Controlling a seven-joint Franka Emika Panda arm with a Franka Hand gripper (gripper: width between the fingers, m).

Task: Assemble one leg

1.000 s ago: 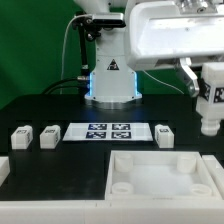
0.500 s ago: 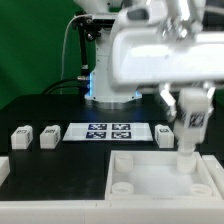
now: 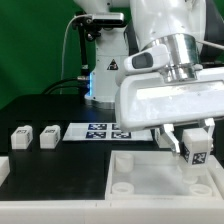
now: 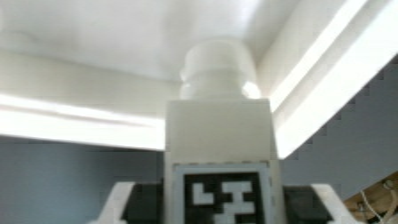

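My gripper [image 3: 194, 146] is shut on a white leg [image 3: 198, 152] with a black-and-white marker tag on its face. It holds the leg tilted over the far right part of the large white tray-shaped piece [image 3: 150, 165]. In the wrist view the leg [image 4: 221, 110] runs away from the fingers [image 4: 128, 200], its rounded tip close to the tray's inner corner [image 4: 311, 60]. Whether the tip touches the tray cannot be told. Two more legs [image 3: 21, 137] [image 3: 47, 137] lie on the black table at the exterior view's left.
The marker board [image 3: 104, 131] lies behind the tray, partly hidden by my arm. Another small white part [image 3: 160, 133] shows past the board at the exterior view's right. The robot base [image 3: 103, 75] stands at the back. A white piece [image 3: 3, 168] sits at the left edge.
My arm has moved down and forward with the leg, from high at the exterior view's right to low over the tray's far right part. The hand now fills more of the view.
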